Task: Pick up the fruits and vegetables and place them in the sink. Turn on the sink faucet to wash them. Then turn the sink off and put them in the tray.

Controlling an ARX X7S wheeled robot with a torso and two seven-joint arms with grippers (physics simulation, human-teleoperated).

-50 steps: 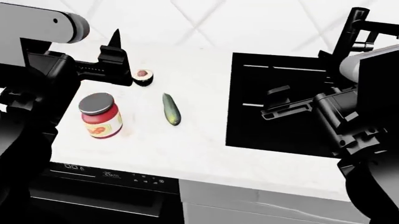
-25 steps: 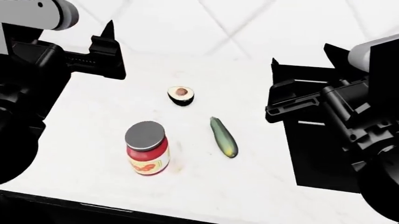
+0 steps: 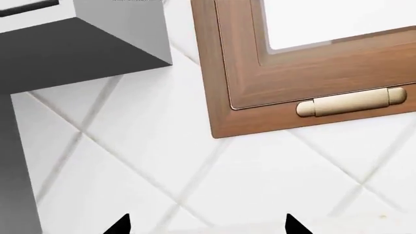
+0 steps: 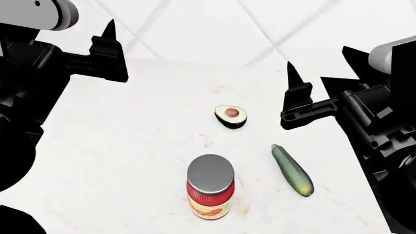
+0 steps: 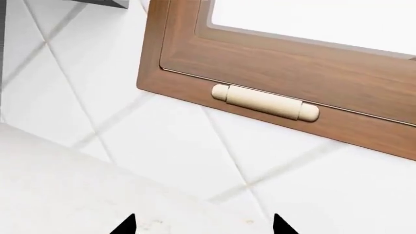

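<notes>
The halved avocado (image 4: 231,116) lies cut side up on the white counter (image 4: 143,146), pit showing. The long dark-green zucchini (image 4: 292,170) lies to its right, nearer the front. My left gripper (image 4: 107,46) hovers over the counter's far left, well away from both. My right gripper (image 4: 293,87) hovers just right of the avocado and above the zucchini. Both wrist views show the fingertips wide apart with nothing between them: the left gripper (image 3: 206,226) and the right gripper (image 5: 203,226) are open and empty. The sink shows only in part at the right edge; the faucet and tray are out of view.
A red sauce jar with a grey lid (image 4: 210,186) stands at the counter's front, left of the zucchini. A white tiled wall (image 4: 215,29) runs behind the counter. The wrist views face that wall and a brown wooden window frame (image 3: 260,87) (image 5: 273,63).
The head view has swung left: the sink has shifted to the frame's right edge, and the avocado, zucchini and jar have shifted right and lower. Both grippers stay open.
</notes>
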